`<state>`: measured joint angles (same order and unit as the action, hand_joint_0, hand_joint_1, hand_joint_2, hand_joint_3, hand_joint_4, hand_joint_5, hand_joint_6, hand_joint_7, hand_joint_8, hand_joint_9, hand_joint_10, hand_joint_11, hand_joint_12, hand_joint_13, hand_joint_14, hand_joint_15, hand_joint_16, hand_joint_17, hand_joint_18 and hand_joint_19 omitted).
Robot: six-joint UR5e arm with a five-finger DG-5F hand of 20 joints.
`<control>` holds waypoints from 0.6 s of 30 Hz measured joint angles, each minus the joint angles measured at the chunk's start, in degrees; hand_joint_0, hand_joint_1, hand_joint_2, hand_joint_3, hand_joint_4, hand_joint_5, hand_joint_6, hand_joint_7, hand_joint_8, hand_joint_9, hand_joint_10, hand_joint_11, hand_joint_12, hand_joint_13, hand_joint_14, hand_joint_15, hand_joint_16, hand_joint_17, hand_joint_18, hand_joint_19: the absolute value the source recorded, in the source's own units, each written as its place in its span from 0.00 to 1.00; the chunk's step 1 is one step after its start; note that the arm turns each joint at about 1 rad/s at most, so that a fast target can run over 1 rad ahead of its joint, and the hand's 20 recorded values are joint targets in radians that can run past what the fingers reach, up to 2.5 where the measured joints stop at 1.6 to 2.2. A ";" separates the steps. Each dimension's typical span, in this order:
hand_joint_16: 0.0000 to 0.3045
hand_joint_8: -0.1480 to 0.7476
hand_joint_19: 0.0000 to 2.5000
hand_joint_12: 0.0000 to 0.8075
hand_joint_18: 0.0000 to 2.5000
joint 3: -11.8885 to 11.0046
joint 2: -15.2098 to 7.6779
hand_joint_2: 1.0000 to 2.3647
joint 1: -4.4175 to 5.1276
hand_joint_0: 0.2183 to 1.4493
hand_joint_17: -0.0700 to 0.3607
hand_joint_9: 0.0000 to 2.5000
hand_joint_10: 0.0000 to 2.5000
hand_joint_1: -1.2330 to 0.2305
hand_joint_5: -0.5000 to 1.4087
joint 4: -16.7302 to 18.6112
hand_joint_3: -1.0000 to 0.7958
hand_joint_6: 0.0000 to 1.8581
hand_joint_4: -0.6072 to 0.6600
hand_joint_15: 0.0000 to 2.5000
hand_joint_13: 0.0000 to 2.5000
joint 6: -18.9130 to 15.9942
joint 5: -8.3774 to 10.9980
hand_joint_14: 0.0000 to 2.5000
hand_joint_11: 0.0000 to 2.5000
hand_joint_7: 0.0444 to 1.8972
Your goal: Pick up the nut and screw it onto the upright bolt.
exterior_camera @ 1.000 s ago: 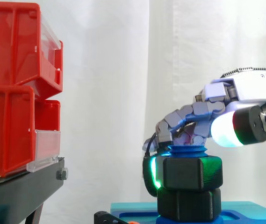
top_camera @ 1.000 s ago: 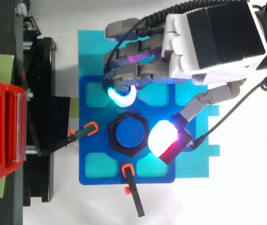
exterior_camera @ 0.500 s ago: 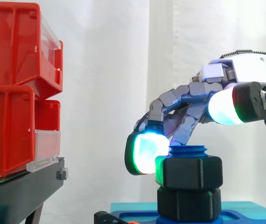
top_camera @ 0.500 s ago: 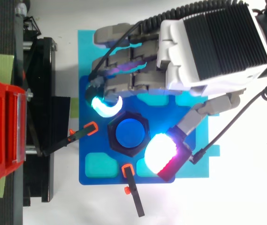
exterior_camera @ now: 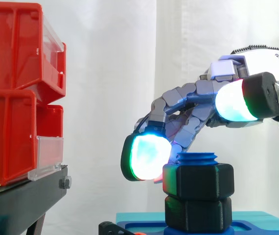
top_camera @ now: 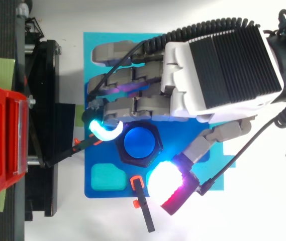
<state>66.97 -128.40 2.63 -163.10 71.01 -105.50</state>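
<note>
A black hexagonal nut (exterior_camera: 198, 180) sits on the upright blue bolt (top_camera: 139, 142), whose threaded top pokes out above it. A second black hex piece (exterior_camera: 198, 214) lies below it, on the blue base (top_camera: 98, 94). My hand (top_camera: 218, 70) hovers over the bolt, its palm above and behind the nut. Its fingers reach forward past the nut's left side, and one glowing fingertip (exterior_camera: 146, 156) hangs beside the nut without touching it. The thumb pad (top_camera: 164, 184) glows white in front of the nut, apart from it. The hand holds nothing.
Red bins (exterior_camera: 16, 88) stand on a black stand (exterior_camera: 26, 198) at the left. Two black clamps with orange tips (top_camera: 137, 193) lie at the base's front and left edges. A turquoise plate (top_camera: 93, 45) lies under the blue base.
The hand's fingers have uncurled from the nut and stretched forward to the left. The hand has risen slightly, and the thumb has swung away toward the base's front edge.
</note>
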 measured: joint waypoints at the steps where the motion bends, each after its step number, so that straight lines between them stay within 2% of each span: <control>1: 0.11 0.46 0.00 0.38 0.01 0.00 0.00 0.00 0.06 0.20 0.34 0.30 0.00 0.71 0.20 0.02 0.28 0.27 0.68 0.00 0.14 0.00 0.05 0.00 0.00 0.41; 10: 0.11 0.46 0.00 0.38 0.00 0.03 -0.02 0.00 0.36 0.20 0.34 0.30 0.00 0.72 0.20 1.47 0.28 0.27 0.69 0.00 0.13 -0.04 0.33 0.00 0.00 0.42; 18: 0.11 0.47 0.00 0.38 0.01 1.79 0.00 0.00 0.36 0.21 0.34 0.31 0.00 0.71 0.21 2.40 0.28 0.27 0.70 0.00 0.14 -0.02 0.33 0.00 0.00 0.46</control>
<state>68.77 -128.41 2.99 -160.70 70.99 -105.17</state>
